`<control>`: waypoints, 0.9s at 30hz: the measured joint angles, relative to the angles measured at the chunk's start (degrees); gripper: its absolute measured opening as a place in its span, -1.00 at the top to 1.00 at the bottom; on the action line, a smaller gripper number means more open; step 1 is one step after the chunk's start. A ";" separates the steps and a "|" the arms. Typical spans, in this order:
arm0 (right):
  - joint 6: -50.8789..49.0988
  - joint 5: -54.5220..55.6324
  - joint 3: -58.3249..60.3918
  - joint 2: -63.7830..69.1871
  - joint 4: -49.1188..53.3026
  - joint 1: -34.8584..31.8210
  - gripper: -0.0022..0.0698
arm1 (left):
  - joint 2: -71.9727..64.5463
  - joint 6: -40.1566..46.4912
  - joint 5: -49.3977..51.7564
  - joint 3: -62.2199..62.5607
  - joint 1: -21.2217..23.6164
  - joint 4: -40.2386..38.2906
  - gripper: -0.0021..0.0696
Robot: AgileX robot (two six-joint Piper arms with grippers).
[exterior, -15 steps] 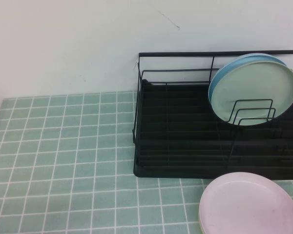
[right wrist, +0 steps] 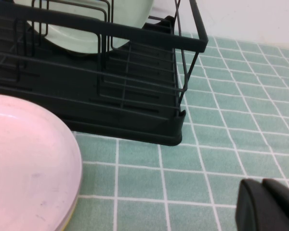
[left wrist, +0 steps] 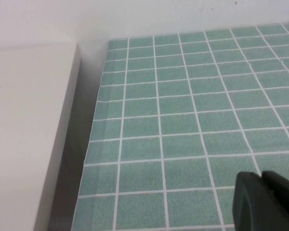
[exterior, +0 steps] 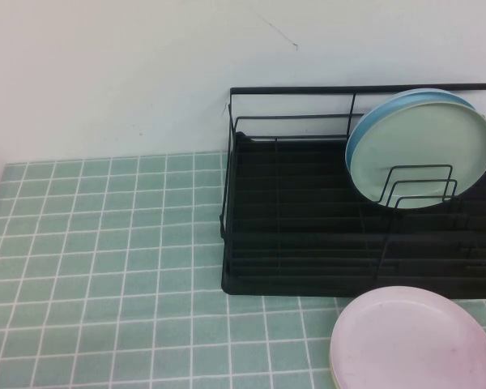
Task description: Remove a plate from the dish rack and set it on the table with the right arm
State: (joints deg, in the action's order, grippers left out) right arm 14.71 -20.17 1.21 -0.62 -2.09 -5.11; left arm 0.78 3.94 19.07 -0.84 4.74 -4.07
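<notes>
Round mint-green plate [exterior: 425,146] upright in black wire dish rack [exterior: 308,243], 2 o'clock on tiled surface [exterior: 105,243]. Left tool [left wrist: 267,202] and right tool [right wrist: 269,207] both clenched, low over the surface, holding nothing.

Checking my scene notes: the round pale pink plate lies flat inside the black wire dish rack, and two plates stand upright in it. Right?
Not quite. In the high view the round pale pink plate lies on the mint-green tiled table, in front of the black wire dish rack. Two plates do stand upright in it.

Legible text, labels, brands, numbers, signs: none. Plate [exterior: 421,146], rack [exterior: 308,243], pink plate [exterior: 413,340] and worktop [exterior: 105,243] carry no markings; the wall behind the rack shows only a thin dark scratch, not writing.
</notes>
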 joint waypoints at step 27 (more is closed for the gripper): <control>0.00 0.26 0.00 0.00 0.73 0.00 0.94 | 0.00 0.12 0.00 0.00 0.00 0.00 0.95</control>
State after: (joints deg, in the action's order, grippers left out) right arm 14.71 -19.91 1.21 -0.62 -1.37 -5.11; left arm 0.78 4.06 19.07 -0.84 4.74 -4.07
